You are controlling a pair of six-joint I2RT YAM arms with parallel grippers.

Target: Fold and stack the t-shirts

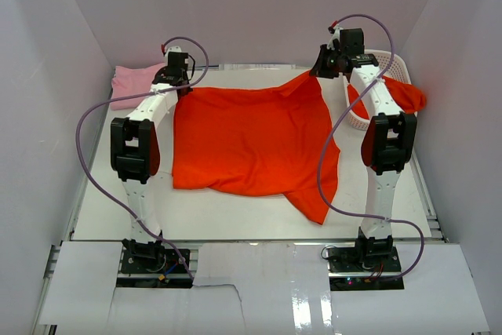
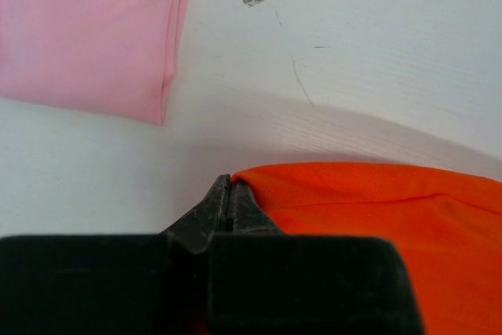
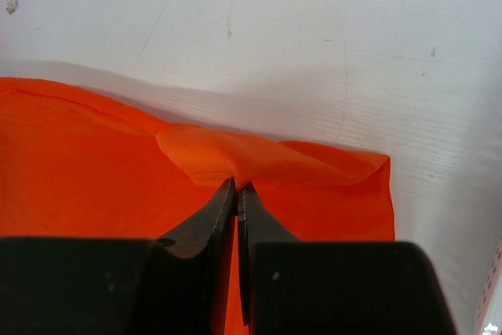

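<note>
Pink t-shirt (image 1: 132,84) partly behind left arm (image 1: 147,113)

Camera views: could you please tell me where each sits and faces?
Top external: above, behind the bases, looking down at table, orange shirt, both whole arms.
Left wrist: on left arm, facing past left gripper, pinching the shirt's corner, toward pink shirt.
Right wrist: on right arm, facing past right gripper, pinching the shirt's edge, toward the table.
Shared: all show the orange shirt.
</note>
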